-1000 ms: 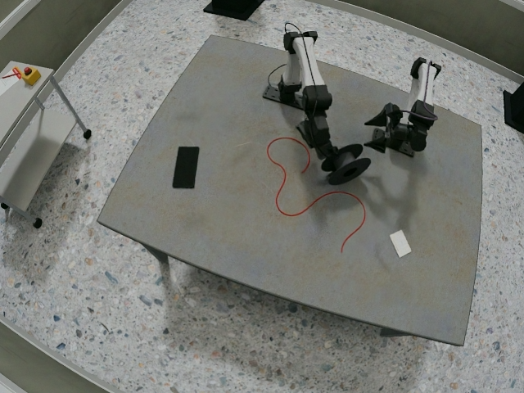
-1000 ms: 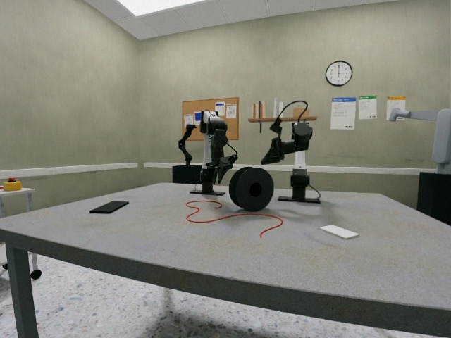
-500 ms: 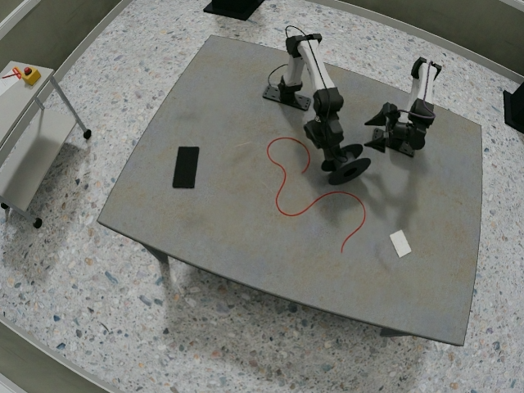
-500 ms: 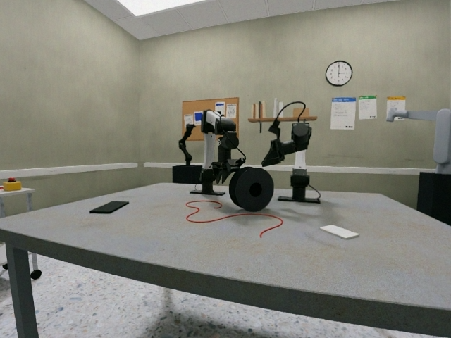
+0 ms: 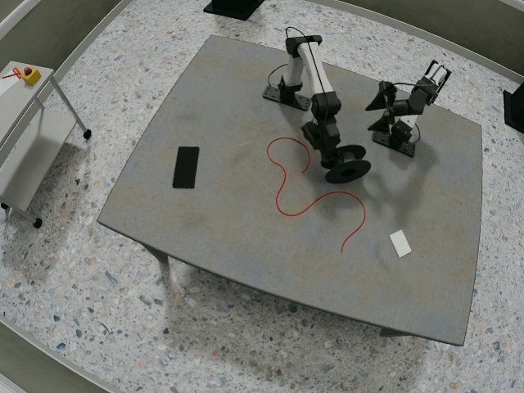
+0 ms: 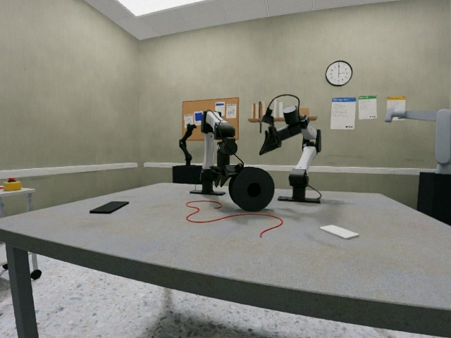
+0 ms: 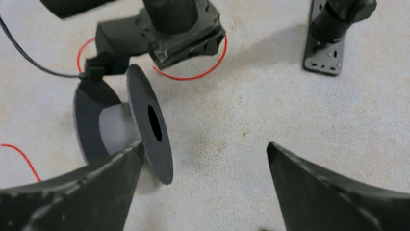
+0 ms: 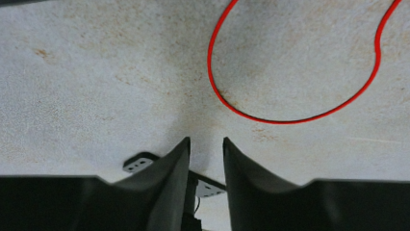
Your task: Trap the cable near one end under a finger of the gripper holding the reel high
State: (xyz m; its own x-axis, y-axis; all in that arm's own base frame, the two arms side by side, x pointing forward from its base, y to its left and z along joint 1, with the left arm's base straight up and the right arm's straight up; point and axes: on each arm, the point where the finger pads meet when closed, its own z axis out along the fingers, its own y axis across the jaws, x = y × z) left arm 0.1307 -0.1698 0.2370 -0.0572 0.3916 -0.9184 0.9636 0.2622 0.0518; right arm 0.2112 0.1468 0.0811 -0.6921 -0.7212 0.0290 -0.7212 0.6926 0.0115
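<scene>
- on the grey table [image 5: 237,254] [image 6: 109,236]: black round-flanged reel [image 5: 359,167] [image 6: 265,189] [image 7: 144,103], upright on its rims
- thin red flexible cable [image 5: 291,215] [image 6: 204,222] [image 7: 192,78] [image 8: 284,122] lies in loose curves, one end near reel
- right gripper [image 5: 310,136] [image 6: 220,182] [image 7: 185,43] [image 8: 206,141], black: low beside reel, fingers a narrow gap apart, nothing between
- left gripper [image 5: 368,119] [image 6: 261,153] [image 7: 206,146], black: raised, fingers wide apart, empty
- black flat rectangular slab [image 5: 185,167] [image 6: 109,207], white flat rectangular block [image 5: 400,243] [image 6: 339,232]: well apart, on opposite sides of cable

On the table, the cable [image 5: 291,214] [image 6: 218,219] [image 7: 190,78] [image 8: 284,122] lies between the mat [image 5: 185,167] [image 6: 109,207] and the card [image 5: 400,243] [image 6: 339,232].
</scene>
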